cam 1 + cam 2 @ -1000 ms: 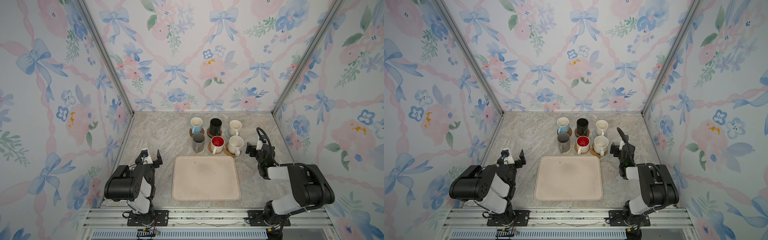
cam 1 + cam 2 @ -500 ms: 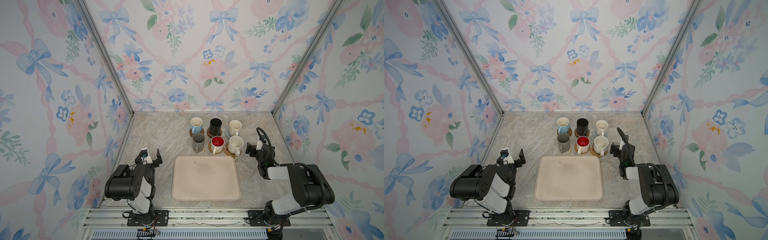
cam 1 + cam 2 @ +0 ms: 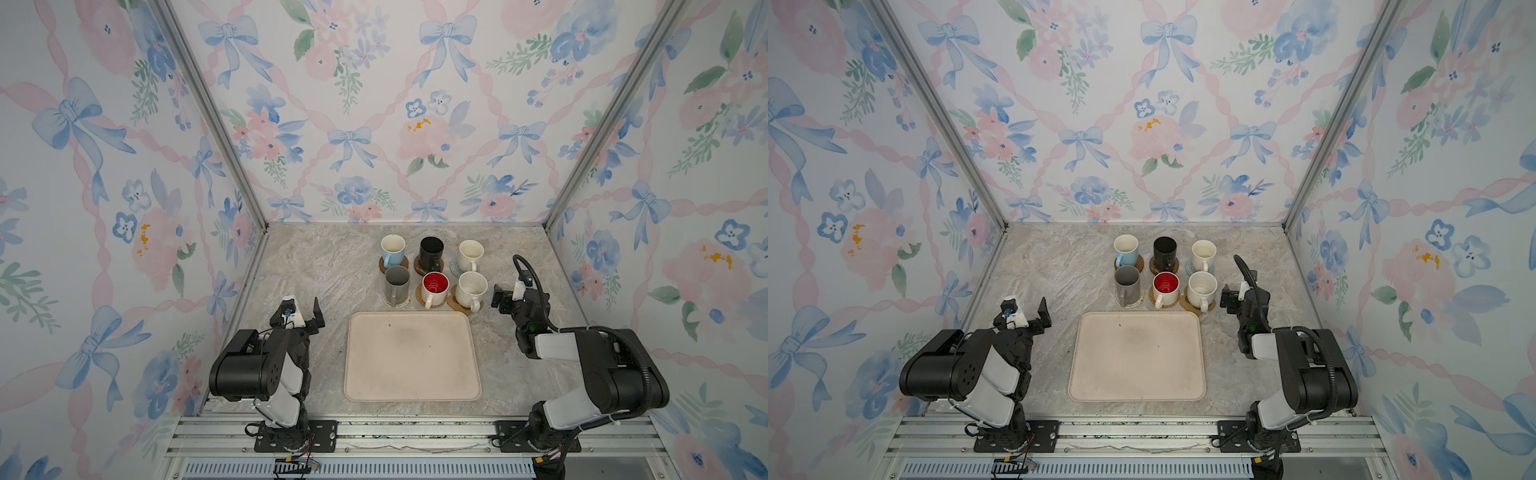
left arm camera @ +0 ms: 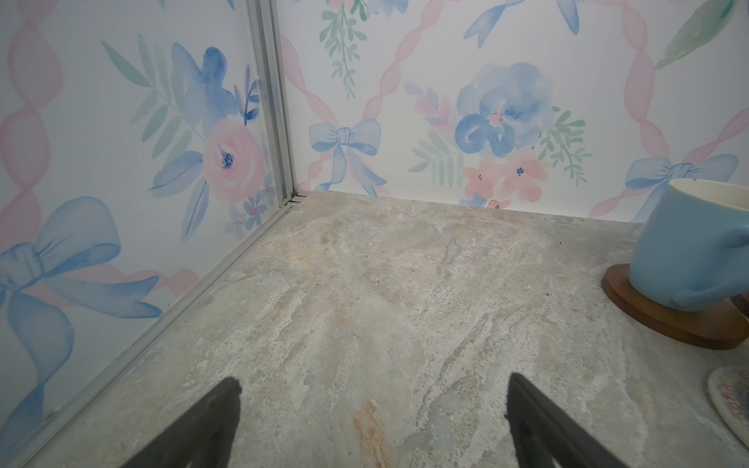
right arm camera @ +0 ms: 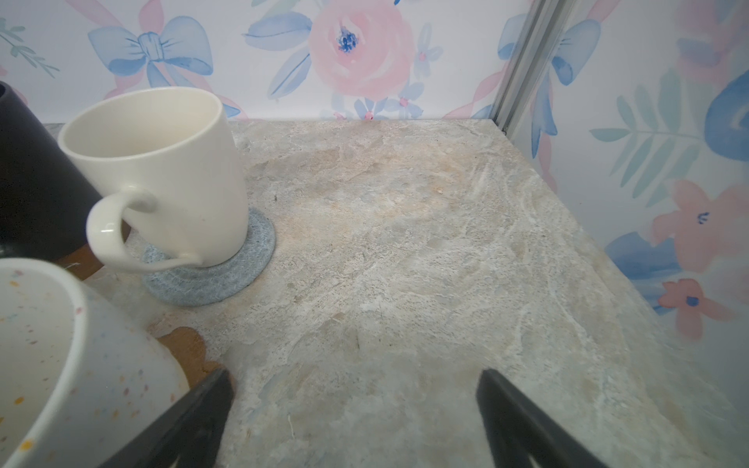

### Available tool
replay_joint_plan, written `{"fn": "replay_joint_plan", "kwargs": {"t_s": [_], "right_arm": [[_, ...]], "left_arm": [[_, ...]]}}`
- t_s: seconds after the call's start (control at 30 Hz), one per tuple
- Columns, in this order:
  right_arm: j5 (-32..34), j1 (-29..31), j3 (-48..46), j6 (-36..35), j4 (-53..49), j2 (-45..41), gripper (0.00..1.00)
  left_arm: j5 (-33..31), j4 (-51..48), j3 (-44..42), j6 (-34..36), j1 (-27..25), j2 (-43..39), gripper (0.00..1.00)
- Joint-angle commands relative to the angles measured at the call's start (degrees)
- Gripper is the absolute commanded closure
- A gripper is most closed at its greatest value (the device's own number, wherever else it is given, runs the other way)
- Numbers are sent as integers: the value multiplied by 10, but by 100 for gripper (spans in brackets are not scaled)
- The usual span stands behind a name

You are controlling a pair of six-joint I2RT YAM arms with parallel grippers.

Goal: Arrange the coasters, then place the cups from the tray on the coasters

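Note:
Six cups stand in two rows behind the bare beige tray [image 3: 411,357], each on a coaster: light blue cup [image 3: 392,249], black cup [image 3: 431,251], cream cup [image 3: 470,254], grey cup [image 3: 397,284], red-inside cup [image 3: 435,287], speckled cup [image 3: 470,289]. In the right wrist view the cream cup [image 5: 162,170] sits on a grey-blue woven coaster [image 5: 227,275] and the speckled cup [image 5: 60,364] on a paw coaster [image 5: 186,344]. My left gripper [image 3: 299,311] [image 4: 373,381] is open over bare table left of the tray. My right gripper [image 3: 509,297] [image 5: 353,376] is open beside the speckled cup.
Floral walls with metal corner posts [image 3: 212,112] close in the marble table [image 3: 324,266] on three sides. In the left wrist view the light blue cup [image 4: 697,243] rests on a brown disc coaster [image 4: 668,324]. An aluminium rail [image 3: 415,428] runs along the front edge.

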Motion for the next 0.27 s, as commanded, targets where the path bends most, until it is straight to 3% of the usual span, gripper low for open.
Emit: {"fn": "replay_joint_plan", "kwargs": {"t_s": [0.0,0.23], "right_arm": [[4,6,0,-7,14,4,3],[5,6,0,-7,14,5,3]], "left_arm": [[0,55,-3,-5,0,4,2],[0,55,-3,-5,-1,3,2]]}}
